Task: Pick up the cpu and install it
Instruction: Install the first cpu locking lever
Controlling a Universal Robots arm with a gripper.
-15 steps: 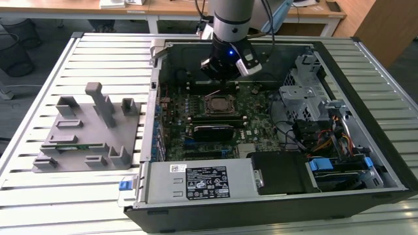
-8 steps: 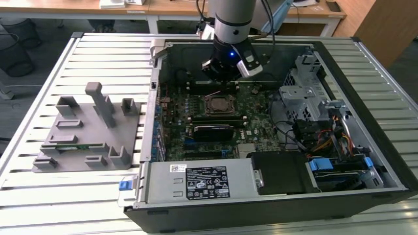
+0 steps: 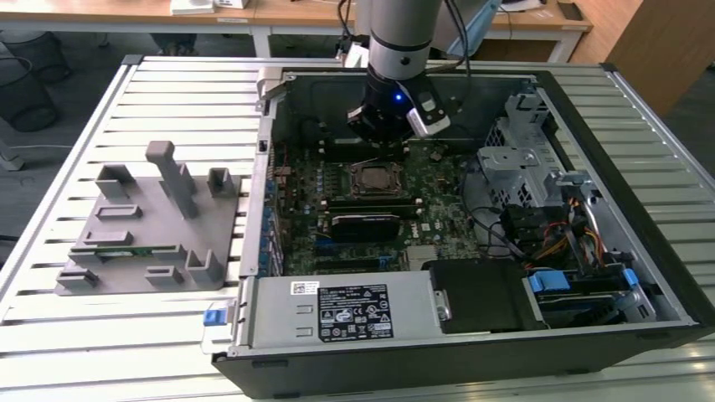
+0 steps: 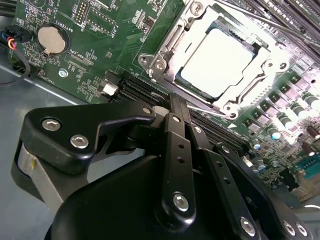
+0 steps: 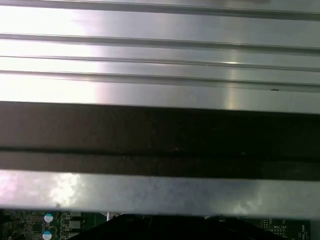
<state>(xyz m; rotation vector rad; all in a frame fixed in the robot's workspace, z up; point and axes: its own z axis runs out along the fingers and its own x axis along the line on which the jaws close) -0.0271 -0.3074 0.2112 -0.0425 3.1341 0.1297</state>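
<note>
Second wrist view is showing the end effector (image 4: 175, 107) with its black fingers (image 4: 177, 150) pressed together and gripping nothing, hovering just beside the metal socket frame (image 4: 165, 47) on the green motherboard (image 4: 100, 30). The cpu (image 4: 217, 62) is sitting flat inside that frame, its pale silvery top facing up and catching bright light, apart from the fingertips. A round coin battery (image 4: 51, 40) is lying on the board well away from the socket, and rows of small capacitors (image 4: 295, 107) are standing along the frame's far side. Seen from the exterior view, the end effector (image 3: 386, 134) is hanging from the grey arm (image 3: 399, 33) inside the open computer case (image 3: 447, 352), just behind the socket holding the cpu (image 3: 374, 178). A silver power supply (image 3: 335, 310) is filling the case's near corner, and a drive cage (image 3: 520, 167) with cables is occupying the exterior view's right. Outside the case, on the exterior view's left, a grey plastic fixture (image 3: 156, 226) is resting on the slatted metal bench (image 3: 112, 352), with a thin green memory stick (image 3: 117, 249) lying in one of its slots.
</note>
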